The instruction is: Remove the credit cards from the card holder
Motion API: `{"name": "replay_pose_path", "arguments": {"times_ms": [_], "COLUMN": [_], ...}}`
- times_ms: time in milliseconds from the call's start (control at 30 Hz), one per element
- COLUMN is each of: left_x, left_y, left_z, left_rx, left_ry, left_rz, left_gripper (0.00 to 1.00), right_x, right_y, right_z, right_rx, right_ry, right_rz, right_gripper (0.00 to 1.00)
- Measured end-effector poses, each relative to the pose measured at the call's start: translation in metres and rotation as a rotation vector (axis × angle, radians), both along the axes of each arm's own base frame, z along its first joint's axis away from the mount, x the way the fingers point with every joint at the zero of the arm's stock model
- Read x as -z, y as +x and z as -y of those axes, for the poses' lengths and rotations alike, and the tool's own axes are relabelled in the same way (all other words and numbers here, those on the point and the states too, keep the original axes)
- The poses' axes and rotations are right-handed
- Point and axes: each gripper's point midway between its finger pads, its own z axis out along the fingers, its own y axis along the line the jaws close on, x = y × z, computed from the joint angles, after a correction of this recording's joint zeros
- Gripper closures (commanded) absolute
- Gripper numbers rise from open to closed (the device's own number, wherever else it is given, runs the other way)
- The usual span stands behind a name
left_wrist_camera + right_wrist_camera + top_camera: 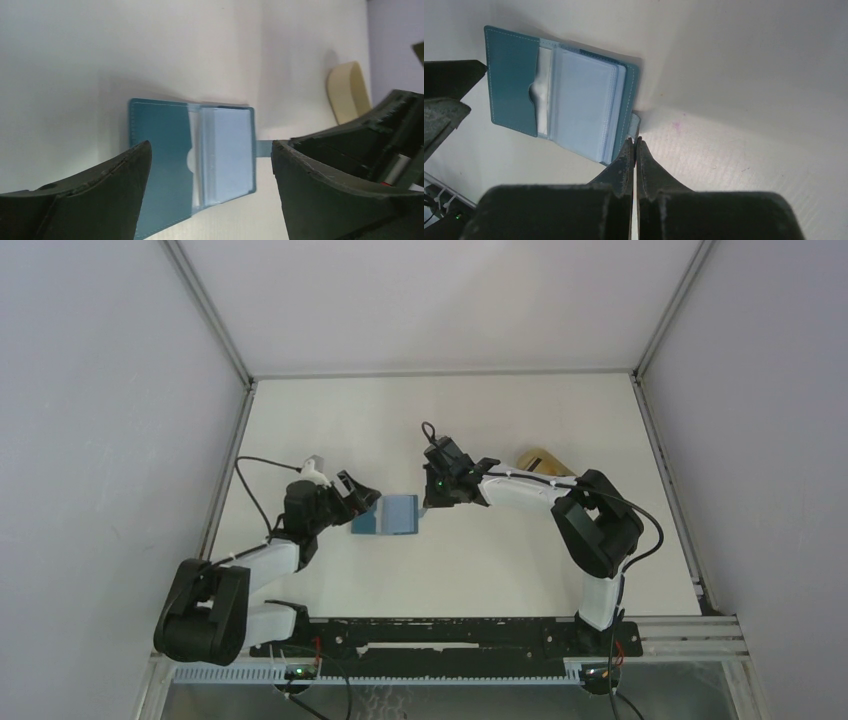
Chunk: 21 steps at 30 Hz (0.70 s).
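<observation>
The teal card holder lies open like a book on the white table. Its left flap is a teal pocket. Pale blue clear sleeves are stacked on its right half, and I cannot make out what they hold. My right gripper is shut, its tips pinching the holder's small snap tab at the right edge. My left gripper stands wide open just left of the holder, with nothing between its fingers. A pale tan hollow object lies on the table behind the right arm.
The tan object sits near the back right of the white table. Grey walls close in the table on three sides. The two grippers flank the holder closely.
</observation>
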Motion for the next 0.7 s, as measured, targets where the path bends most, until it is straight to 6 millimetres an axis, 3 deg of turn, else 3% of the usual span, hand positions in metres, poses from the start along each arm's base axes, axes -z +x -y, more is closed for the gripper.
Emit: {"name": "replay_pose_path", "arguments": {"times_ms": [233,533,700], "left_x": [-0.024,-0.059,-0.043], "left_y": [0.0,-0.002,-0.007], "left_z": [0.02,0.026,0.015], "left_rx": [0.073,0.096,0.053], "left_ry": [-0.123,-0.179,-0.116], "left_rz": [0.065,0.159,0.103], "left_gripper": [0.08,0.08,0.07], "right_x": [-0.002,-0.002,-0.002], "right_y": [-0.001,-0.001,0.001], "right_z": [-0.004,-0.004,-0.003], "right_rx": [-0.01,-0.015,-0.012], "right_ry": [0.017,0.023,0.024], "right_rz": [-0.002,-0.005,-0.006], "right_gripper": [1.0,1.0,1.0]}}
